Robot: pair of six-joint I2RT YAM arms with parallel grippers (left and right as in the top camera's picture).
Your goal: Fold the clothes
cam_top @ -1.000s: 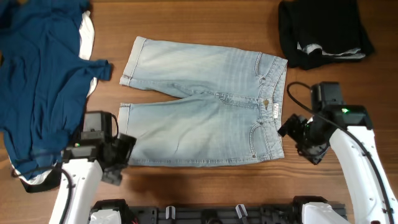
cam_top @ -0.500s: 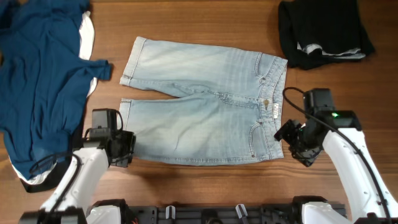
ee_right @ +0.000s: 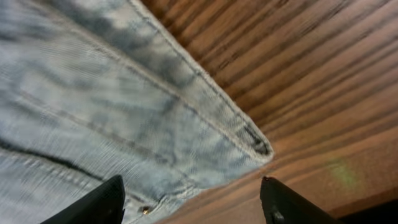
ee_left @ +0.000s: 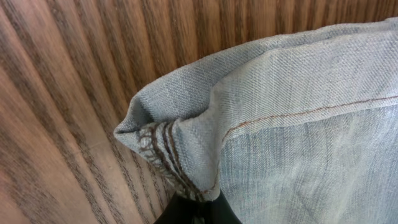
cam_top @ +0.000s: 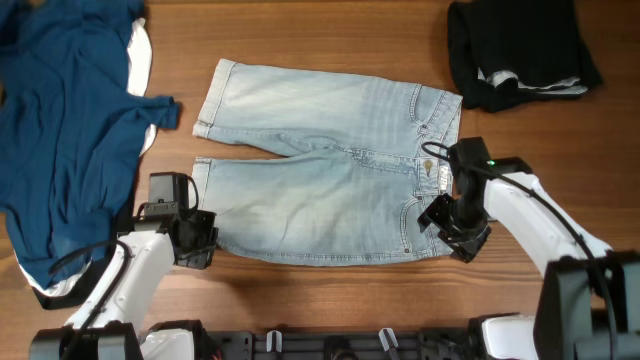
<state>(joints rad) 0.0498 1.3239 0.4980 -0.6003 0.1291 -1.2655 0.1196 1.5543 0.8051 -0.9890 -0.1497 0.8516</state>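
With left gripper [ee_left: 189, 210] pinching cuff [ee_left: 186, 140] of pale faded-blue denim shorts [cam_top: 320, 200], shut spread right gripper [ee_right: 193, 198] deep over waistband corner [ee_right: 249, 140]. Lift evenly.

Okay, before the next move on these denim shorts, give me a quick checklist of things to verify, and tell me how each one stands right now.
1. Lower cuff corner of the shorts held by the left gripper: ok, it is shut with cloth bunched into it.
2. The right gripper open for a grasp: ok, fingers apart.
3. Waistband corner lined up with the open right fingers: ok, though not yet gripped.
4. Shorts flat on the table: ok.
5. Blue shirt off the shorts: ok, its sleeve is beside the upper cuff, apart.
6. Left grip firm enough to lift: cannot tell.
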